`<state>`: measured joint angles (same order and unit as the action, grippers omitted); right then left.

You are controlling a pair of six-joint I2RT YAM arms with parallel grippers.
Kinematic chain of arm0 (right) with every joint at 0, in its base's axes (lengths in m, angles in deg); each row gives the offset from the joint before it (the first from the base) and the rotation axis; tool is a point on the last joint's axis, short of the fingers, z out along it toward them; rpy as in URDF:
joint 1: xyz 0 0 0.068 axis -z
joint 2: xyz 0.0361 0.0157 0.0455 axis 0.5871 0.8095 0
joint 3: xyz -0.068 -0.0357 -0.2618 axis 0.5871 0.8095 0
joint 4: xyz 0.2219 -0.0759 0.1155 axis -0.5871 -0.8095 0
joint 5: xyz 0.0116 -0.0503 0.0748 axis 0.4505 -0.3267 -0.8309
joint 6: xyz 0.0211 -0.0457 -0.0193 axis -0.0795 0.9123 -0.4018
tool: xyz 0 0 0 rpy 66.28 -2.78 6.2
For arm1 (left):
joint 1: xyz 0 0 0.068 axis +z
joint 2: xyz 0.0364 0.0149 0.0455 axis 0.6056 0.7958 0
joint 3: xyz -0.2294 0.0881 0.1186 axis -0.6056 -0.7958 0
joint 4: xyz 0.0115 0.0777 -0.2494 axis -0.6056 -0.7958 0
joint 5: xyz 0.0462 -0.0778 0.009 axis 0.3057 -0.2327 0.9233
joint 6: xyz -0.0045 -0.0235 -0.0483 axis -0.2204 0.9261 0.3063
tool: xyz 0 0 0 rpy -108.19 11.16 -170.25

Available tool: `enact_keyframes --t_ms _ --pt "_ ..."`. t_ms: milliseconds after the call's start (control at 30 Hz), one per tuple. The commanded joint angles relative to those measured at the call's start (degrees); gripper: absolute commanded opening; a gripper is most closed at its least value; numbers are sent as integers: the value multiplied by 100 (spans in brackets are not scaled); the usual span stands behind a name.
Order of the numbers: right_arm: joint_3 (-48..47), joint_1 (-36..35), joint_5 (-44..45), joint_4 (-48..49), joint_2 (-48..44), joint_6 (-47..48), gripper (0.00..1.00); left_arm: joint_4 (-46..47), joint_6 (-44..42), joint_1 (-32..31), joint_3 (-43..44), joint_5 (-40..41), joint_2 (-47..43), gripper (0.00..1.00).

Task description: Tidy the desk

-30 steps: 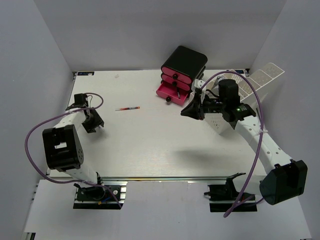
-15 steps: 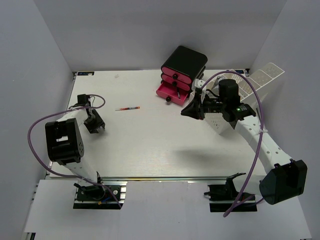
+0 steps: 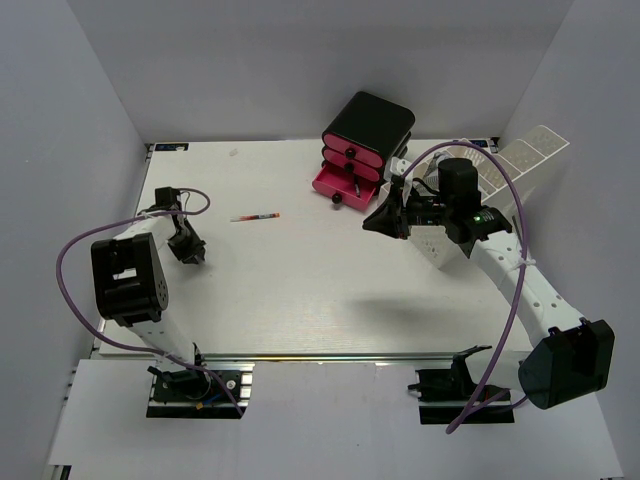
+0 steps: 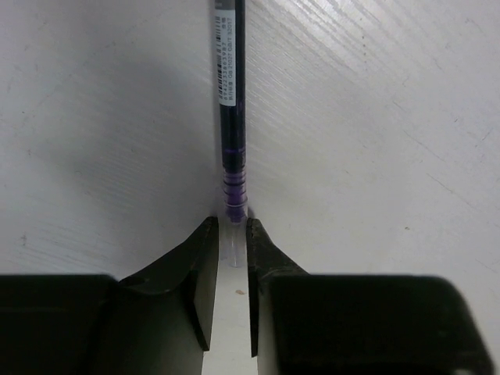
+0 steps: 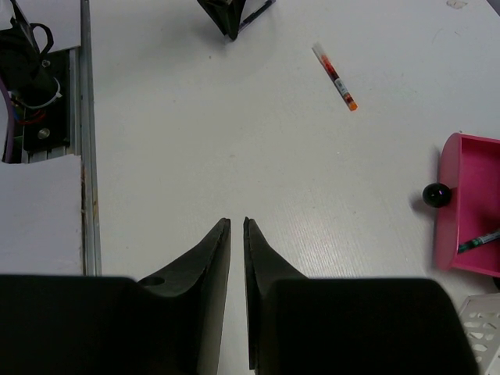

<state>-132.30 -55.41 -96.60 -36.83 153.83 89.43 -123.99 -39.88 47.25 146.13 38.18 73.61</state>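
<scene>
Left wrist view shows you the purple pen point(image 4: 231, 117) flat on the desk point(image 4: 375, 156), its long axis running straight ahead from the left gripper point(image 4: 232, 234). Its clear near end sits between jaws set almost onto it, but you cannot tell if they pinch it. Your right gripper point(image 5: 237, 226), nearly together and empty, hangs well apart.

**Top external:** fixed, high behind both arm bases, tilted down; takes in the whole bench point(image 3: 300, 290) from far off.

**Left wrist:** behind the left gripper point(image 4: 232, 234), facing down, very close to the bench; shows only bare surface and the purple pen point(image 4: 230, 117).

**Right wrist:** behind the right gripper point(image 5: 237, 226), raised, facing leftward across the bench; mid-distance.

**Shared by the right wrist and top views:** red pen point(image 5: 334, 74), pink drawer point(image 5: 467, 207), left gripper.
</scene>
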Motion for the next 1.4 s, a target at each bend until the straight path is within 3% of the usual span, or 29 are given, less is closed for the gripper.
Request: enact_keyframes --t_ms 0,267,533,800,1033,1233,1367 --pt "-17 39 -27 113 -75 19 18 -116 -100 -22 95 52 -1 26" --pt "-17 66 -44 113 -84 19 18 -239 -276 -22 77 -501 -545 14" --pt "-8 127 -44 113 -67 10 17 -107 -364 -136 -318 -2116 -1915 7" --pt "-26 338 122 183 -189 -16 14 42 -83 -1084 -240 -3410 -2435 7" --pt "132 689 447 604 -523 -358 9 463 435 -2473 426 -3297 -2085 7" --pt "203 988 378 808 -594 -746 8 912 1323 -3088 1148 -3270 -1128 7" --pt "255 1067 430 886 -681 -798 8 877 1727 -3221 2174 -3288 -178 8"
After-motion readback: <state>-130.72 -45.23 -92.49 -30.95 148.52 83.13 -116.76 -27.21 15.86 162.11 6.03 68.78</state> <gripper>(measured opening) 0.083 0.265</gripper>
